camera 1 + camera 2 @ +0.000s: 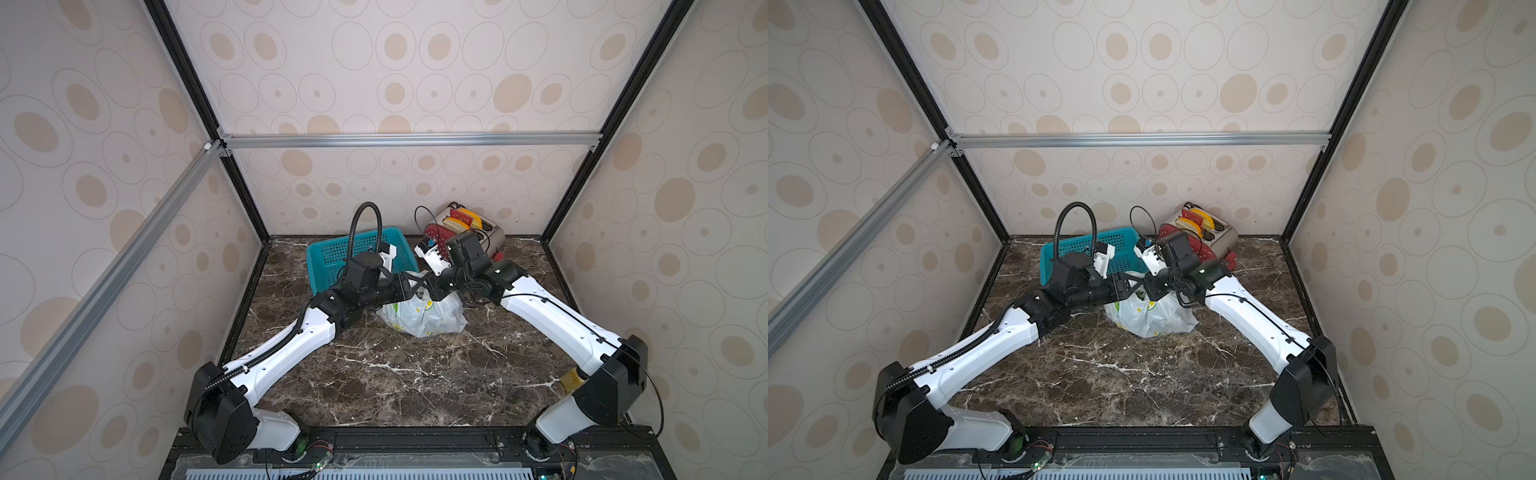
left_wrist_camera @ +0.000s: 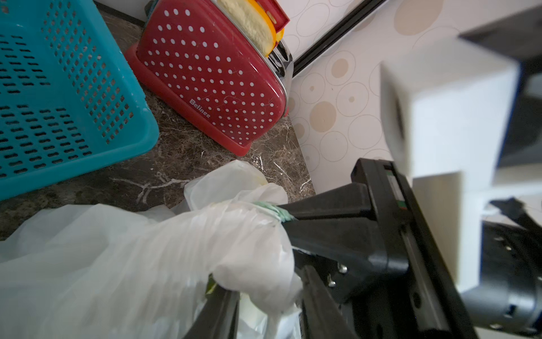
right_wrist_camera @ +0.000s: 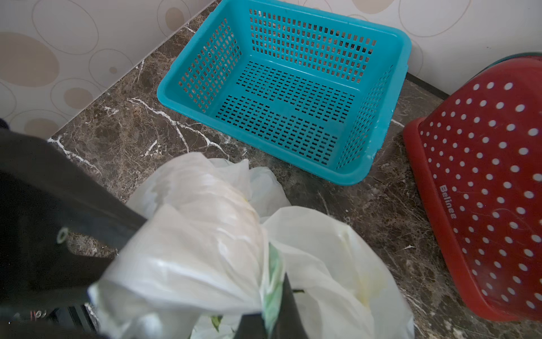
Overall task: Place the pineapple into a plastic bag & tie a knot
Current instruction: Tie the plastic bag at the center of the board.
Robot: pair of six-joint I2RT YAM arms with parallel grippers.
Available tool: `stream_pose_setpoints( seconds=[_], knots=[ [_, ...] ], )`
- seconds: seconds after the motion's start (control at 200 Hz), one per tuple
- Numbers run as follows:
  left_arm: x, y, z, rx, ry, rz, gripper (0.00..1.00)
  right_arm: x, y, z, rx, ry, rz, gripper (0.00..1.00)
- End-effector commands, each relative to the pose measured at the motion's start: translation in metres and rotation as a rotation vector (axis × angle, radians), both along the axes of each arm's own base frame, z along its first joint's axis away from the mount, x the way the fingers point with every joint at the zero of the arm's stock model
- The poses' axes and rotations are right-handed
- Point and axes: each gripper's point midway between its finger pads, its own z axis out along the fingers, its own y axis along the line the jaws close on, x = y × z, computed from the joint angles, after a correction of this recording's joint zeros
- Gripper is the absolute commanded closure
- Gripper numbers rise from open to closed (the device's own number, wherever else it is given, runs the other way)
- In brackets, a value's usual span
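Note:
The white plastic bag (image 1: 422,318) (image 1: 1150,318) with lemon prints sits bulging on the marble table (image 1: 374,374). Both grippers meet above its gathered top. My right gripper (image 1: 429,286) (image 3: 275,308) is shut on a green-printed strip of the bag (image 2: 272,211). My left gripper (image 1: 414,287) (image 2: 267,299) has its jaws apart, one finger (image 2: 220,308) on each side of a loose wad of the bag (image 2: 258,273), touching it. The pineapple is hidden inside the bag; only a green scrap (image 3: 216,321) shows at the mouth. The knot is out of view.
An empty teal mesh basket (image 1: 361,255) (image 3: 281,97) stands just behind the bag. To its right, against the back wall, is a red dotted toaster (image 1: 461,230) (image 2: 211,73). A yellow object (image 1: 571,378) lies by the right arm's base. Walls close three sides.

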Motion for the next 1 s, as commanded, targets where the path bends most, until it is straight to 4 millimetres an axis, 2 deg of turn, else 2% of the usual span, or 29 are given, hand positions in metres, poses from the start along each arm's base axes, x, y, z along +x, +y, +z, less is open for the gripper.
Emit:
stream_pose_setpoints(
  seconds=[0.0,0.165,0.305,0.431,0.521,0.601,0.781,0.896,0.996],
  knots=[
    [0.001,-0.008,0.031,-0.083,-0.039,-0.026,0.58,-0.003,0.005,-0.002,-0.002,0.027,0.012,1.0],
    [-0.005,-0.007,0.027,-0.077,-0.009,-0.036,0.56,-0.001,0.004,-0.004,-0.016,0.028,0.005,1.0],
    [-0.011,0.005,0.016,-0.014,0.035,-0.01,0.56,0.002,0.005,-0.003,-0.022,0.025,0.0,1.0],
    [-0.011,0.015,0.006,0.027,0.073,0.028,0.54,0.001,0.006,-0.005,-0.022,0.032,0.004,1.0],
    [-0.009,0.013,0.006,0.014,0.075,0.024,0.54,0.001,0.006,-0.005,-0.021,0.039,0.006,1.0],
    [-0.007,0.006,0.013,-0.016,0.059,-0.002,0.56,0.0,0.006,-0.006,-0.02,0.043,0.008,1.0],
    [-0.004,0.0,0.028,-0.059,0.031,-0.013,0.68,-0.001,0.005,-0.006,-0.021,0.044,0.007,1.0],
    [-0.004,-0.001,0.032,-0.07,0.032,-0.017,0.71,-0.001,0.005,-0.007,-0.022,0.046,0.007,1.0],
    [-0.003,-0.001,0.026,-0.063,0.045,-0.01,0.73,-0.001,0.007,-0.006,-0.017,0.047,0.012,1.0]
  ],
)
